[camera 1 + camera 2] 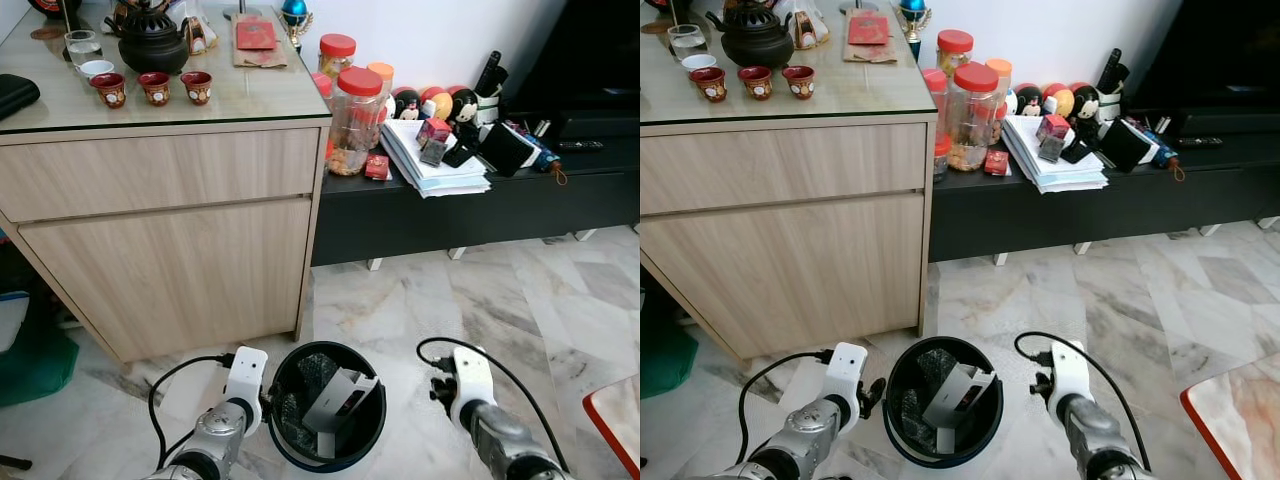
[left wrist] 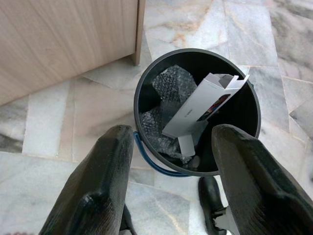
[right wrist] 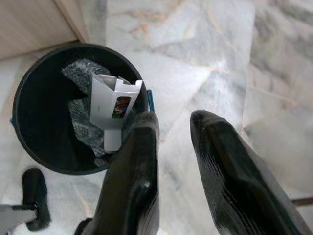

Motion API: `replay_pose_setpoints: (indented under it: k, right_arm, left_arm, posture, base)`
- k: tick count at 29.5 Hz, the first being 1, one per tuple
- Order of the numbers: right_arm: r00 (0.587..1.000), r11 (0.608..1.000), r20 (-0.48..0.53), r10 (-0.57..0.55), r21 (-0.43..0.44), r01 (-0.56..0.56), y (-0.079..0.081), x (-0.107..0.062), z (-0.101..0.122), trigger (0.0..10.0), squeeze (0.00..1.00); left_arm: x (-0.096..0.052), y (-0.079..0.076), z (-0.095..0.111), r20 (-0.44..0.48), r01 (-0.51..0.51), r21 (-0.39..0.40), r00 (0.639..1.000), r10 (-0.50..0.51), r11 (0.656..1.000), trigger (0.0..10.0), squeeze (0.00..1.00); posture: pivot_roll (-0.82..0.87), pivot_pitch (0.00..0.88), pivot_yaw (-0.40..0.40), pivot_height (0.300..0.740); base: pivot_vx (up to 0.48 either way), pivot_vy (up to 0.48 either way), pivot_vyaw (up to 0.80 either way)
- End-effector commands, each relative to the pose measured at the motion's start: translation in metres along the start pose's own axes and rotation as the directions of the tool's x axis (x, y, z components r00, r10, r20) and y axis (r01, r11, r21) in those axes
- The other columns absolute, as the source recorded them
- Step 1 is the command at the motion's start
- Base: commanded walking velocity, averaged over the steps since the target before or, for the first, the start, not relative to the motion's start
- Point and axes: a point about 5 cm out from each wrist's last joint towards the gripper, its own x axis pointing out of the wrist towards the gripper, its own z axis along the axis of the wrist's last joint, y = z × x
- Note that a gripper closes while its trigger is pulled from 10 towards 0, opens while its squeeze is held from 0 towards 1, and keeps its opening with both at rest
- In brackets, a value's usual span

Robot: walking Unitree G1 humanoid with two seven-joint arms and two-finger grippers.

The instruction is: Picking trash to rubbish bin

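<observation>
I read both grippers empty — left gripper (image 2: 168,161) wide open, right gripper (image 3: 171,142) slightly parted — flanking the black bin (image 1: 283,375), where the white carton (image 1: 340,398) leans upright, nearer left.

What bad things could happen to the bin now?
The white box stands tilted and pokes above the bin's rim, so a bump might knock it out. The left tool and right tool both hang open close beside the bin, so a careless swing could tip it over on the marble floor.
</observation>
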Motion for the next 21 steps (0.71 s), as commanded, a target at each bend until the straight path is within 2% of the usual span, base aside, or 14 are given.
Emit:
replay_pose_setpoints:
  k: [1,8,11,15,18,21]
  right_arm:
    - [0.997,0.994,-0.034,-0.076,0.081,0.078,-0.013,-0.004,-0.012,10.0,0.0]
    - [0.987,0.973,-0.074,-0.14,0.177,0.151,-0.02,-0.01,-0.033,10.0,0.0]
    - [0.987,0.972,-0.075,-0.141,0.18,0.152,-0.02,-0.01,-0.033,10.0,0.0]
    - [0.983,0.964,-0.106,-0.15,0.204,0.169,-0.021,-0.014,-0.05,10.0,0.0]
    - [0.984,0.977,-0.116,-0.136,0.147,0.153,-0.018,-0.014,-0.053,10.0,0.0]
    - [0.984,0.973,-0.11,-0.141,0.165,0.158,-0.019,-0.015,-0.053,10.0,0.0]
  left_arm:
    - [0.0,-0.002,0.0,-0.002,0.005,-0.012,1.0,-0.005,1.0,10.0,0.0]
    - [-0.001,-0.001,-0.005,-0.012,-0.001,-0.005,1.0,0.001,1.0,10.0,0.0]
    - [-0.001,-0.001,-0.005,-0.012,-0.002,-0.004,1.0,0.002,1.0,10.0,0.0]
    - [-0.008,0.008,-0.024,-0.091,-0.041,0.018,0.995,0.043,0.999,10.0,0.0]
    - [-0.013,0.016,-0.037,-0.138,-0.075,0.003,0.988,0.075,0.997,10.0,0.0]
    - [-0.018,0.02,-0.047,-0.17,-0.087,0.003,0.982,0.086,0.996,10.0,0.0]
  posture:
    - [0.0,0.079,-0.142,0.74]
    - [0.0,0.075,-0.138,0.74]
    - [0.0,0.075,-0.138,0.74]
    - [0.01,0.067,-0.136,0.74]
    - [0.01,0.062,-0.133,0.74]
    - [0.01,0.053,-0.128,0.74]
  base:
    - [0.0,0.0,0.0]
    - [0.0,0.0,0.0]
    - [0.0,0.0,0.0]
    - [0.0,0.0,0.0]
    - [0.0,0.0,0.0]
    - [0.0,0.0,0.0]
